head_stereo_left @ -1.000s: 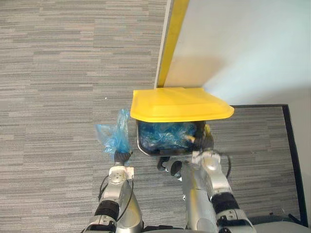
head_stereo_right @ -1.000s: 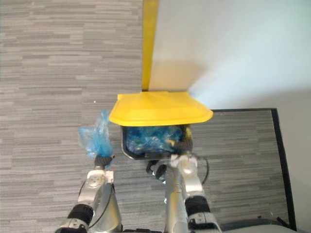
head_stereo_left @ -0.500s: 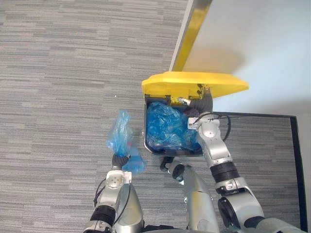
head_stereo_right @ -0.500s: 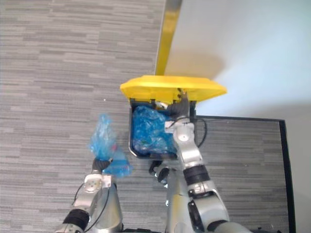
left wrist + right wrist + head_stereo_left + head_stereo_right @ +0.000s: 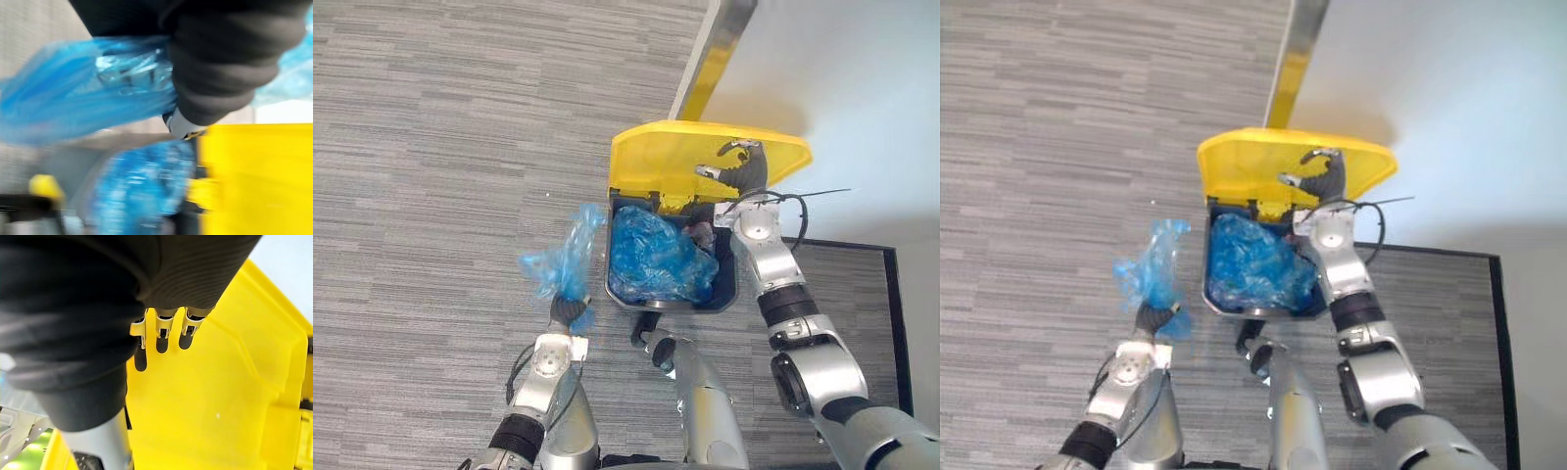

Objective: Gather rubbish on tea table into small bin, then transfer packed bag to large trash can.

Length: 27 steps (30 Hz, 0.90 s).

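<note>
The large trash can stood on the grey carpet floor at the floor's edge, where it met the white wall. Its yellow lid was tipped up and back toward the wall, so that the dark body lay open from above. Inside sat a crumpled blue liner, which reached nearly to the rim.

The right hand was raised against the underside of the lid, near the lid's far edge. Its fingers were released and fairly straight, and their tips rested on the yellow plastic. They were not curled round anything, and the thumb stood apart from them.

The left hand was off the can's left side, above the floor and level with the can's near corner. It was clenched on the gathered neck of the packed blue bag. The bag rose up out of the fist, just beside the can's left wall and outside it, and its loose top spread toward the can's far left corner. In the left wrist view the bag stretched past the dark cover, with the lid and liner beyond it.
</note>
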### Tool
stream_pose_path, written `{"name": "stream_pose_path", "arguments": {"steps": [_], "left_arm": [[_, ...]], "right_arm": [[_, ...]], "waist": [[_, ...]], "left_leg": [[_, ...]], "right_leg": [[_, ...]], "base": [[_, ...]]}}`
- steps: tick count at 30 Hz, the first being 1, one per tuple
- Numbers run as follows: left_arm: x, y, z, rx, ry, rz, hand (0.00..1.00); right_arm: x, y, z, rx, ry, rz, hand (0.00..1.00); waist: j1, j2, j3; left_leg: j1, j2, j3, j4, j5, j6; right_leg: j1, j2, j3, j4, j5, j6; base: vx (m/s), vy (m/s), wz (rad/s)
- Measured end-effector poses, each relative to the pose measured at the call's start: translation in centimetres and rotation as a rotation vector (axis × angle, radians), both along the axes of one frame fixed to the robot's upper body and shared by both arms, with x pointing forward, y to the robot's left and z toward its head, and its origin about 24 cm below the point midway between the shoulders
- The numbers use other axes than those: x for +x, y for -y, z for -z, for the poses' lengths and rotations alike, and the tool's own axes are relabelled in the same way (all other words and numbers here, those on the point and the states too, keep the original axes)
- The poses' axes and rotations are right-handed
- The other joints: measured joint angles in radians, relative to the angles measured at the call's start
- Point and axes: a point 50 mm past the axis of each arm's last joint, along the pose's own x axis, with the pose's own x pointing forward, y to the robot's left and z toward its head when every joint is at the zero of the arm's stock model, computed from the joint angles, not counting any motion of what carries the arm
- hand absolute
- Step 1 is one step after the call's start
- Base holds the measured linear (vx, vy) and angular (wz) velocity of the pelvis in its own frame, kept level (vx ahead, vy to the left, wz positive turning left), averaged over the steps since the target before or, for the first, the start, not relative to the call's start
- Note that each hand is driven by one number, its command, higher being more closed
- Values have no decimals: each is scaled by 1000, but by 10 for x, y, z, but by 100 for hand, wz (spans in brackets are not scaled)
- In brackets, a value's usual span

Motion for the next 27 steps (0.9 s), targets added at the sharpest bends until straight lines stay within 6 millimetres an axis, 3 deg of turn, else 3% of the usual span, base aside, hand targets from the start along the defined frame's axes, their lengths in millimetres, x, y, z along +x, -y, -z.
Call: {"name": "stream_pose_path", "arguments": {"steps": [7,12,19,21,27], "left_arm": [[3,24,-43,-70,179,162,100],[12,63,-96,-123,377,324,100],[9,107,-142,-179,538,483,100],[9,118,-161,-196,607,513,100],[3,142,-186,-224,687,596,100]], "right_arm": [[7,5,-10,9,-3,14,0],[12,9,-28,29,19,21,0],[14,11,-47,75,52,25,0],[15,7,-65,80,95,12,0],[16,4,-73,98,97,-15,0]], "waist": [[-1,-7,4],[-5,-10,27],[-11,-9,38],[-24,-9,39],[-30,-7,40]], "left_leg": [[-4,-13,10,15,-1,-2],[-10,-14,10,34,-9,-10],[-16,-7,26,59,-27,-13],[-48,-6,28,81,-30,-13],[-51,-4,37,87,-32,-14]], "right_leg": [[2,-1,26,-10,17,4],[1,-2,30,-8,17,4],[-17,0,45,13,17,2],[-44,0,48,18,20,-2],[-55,1,54,26,21,-6]], "base": [[-18,50,-1],[-6,11,-2],[-25,26,-8],[-43,10,-9],[-40,-1,-4]]}}
